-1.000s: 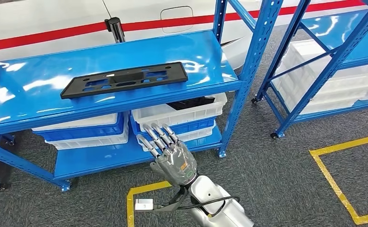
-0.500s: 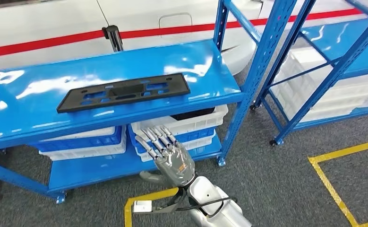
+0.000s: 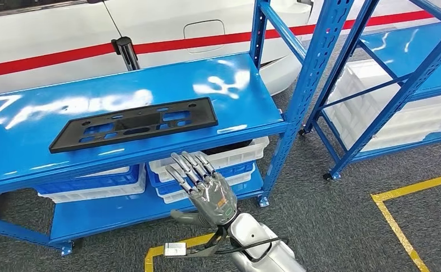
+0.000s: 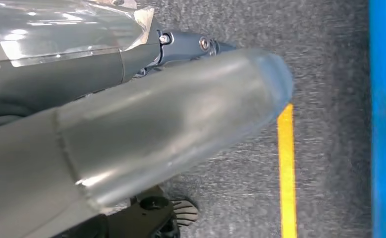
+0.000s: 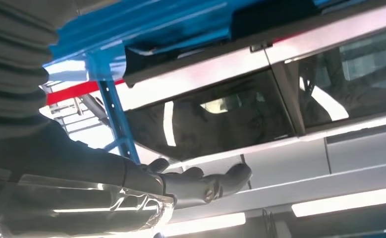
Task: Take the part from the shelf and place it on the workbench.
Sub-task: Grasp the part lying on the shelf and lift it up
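Fingers (image 3: 191,167) apart, below part (image 3: 134,122) w/ shelf (image 3: 246,85)

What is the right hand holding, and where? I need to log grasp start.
Nothing: the right hand is open below the shelf edge, and the black part lies untouched.

One black part (image 3: 133,123) on the top shelf, two blue shelf racks (image 3: 297,96), one robot hand (image 3: 206,190) raised in the head view, several white bins (image 3: 212,160) on the lower shelves, one white car (image 3: 150,25) behind
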